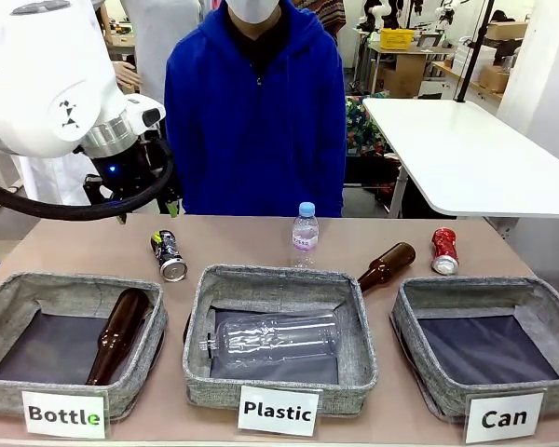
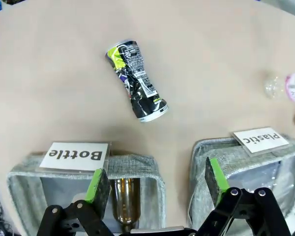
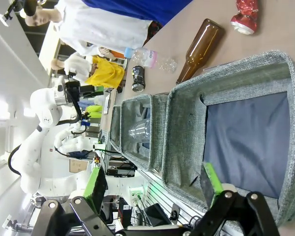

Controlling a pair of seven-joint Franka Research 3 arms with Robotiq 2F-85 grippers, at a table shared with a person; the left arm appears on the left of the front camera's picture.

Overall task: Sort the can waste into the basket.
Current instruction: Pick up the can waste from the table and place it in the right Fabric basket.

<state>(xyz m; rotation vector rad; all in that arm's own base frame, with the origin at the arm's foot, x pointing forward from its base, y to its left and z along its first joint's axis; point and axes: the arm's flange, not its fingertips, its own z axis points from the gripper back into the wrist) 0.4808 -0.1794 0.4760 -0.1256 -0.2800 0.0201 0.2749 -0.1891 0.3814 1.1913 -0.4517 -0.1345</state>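
Observation:
The black can (image 1: 169, 255) with colourful print lies on its side on the table, behind the gap between the Bottle and Plastic baskets. The left wrist view looks straight down on this black can (image 2: 136, 81); my left gripper (image 2: 157, 182) hangs open and empty above the near side of it. The dented red can (image 1: 444, 250) lies at the far right, behind the grey basket (image 1: 410, 321) labelled "Can". My right gripper (image 3: 152, 184) is open and empty off to the side of that basket; the red can (image 3: 246, 14) lies beyond it.
A brown bottle (image 1: 387, 265) lies between the Plastic and Can baskets, and a small clear bottle (image 1: 305, 233) stands upright mid-table. The Bottle basket (image 1: 19, 284) holds a brown bottle; the Plastic basket (image 1: 354, 307) holds a clear one. A person in a blue hoodie (image 1: 252, 121) stands at the far edge.

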